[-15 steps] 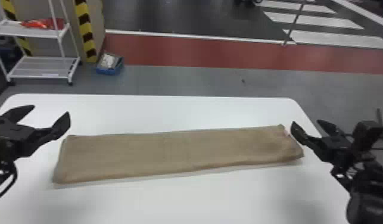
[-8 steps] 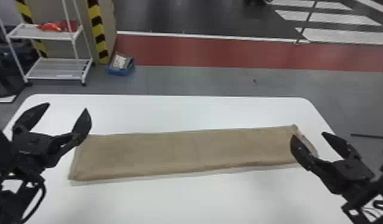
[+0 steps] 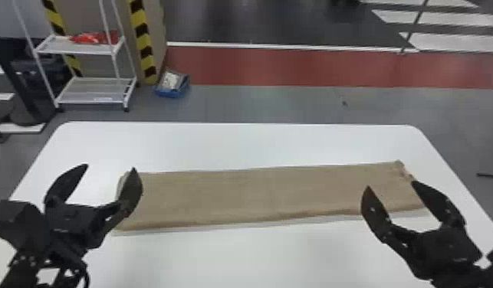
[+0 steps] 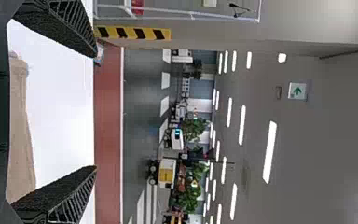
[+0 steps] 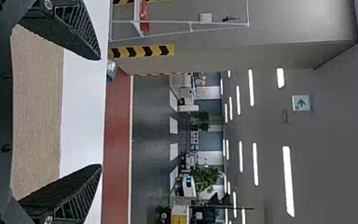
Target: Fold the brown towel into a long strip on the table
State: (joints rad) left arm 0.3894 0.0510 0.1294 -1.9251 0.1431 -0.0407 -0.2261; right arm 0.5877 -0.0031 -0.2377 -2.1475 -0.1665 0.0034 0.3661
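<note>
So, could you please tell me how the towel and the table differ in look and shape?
The towel is brown, the table white. The towel is a long, narrow strip; the table is broader, with rounded far corners. The towel looks woven, the table smooth. Both are plain, without pattern.

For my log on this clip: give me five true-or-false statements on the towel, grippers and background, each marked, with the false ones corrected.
1. The brown towel lies as a long strip across the white table. True.
2. The left gripper is clamped on the towel. False: its fingers are spread and grip no cloth.
3. The right gripper is open. True.
4. The blue container sits on the table. False: it is on the floor beyond it, near the white shelf rack.
5. The red item is on the rack's lower shelf. False: it lies on the shelf above that.
</note>
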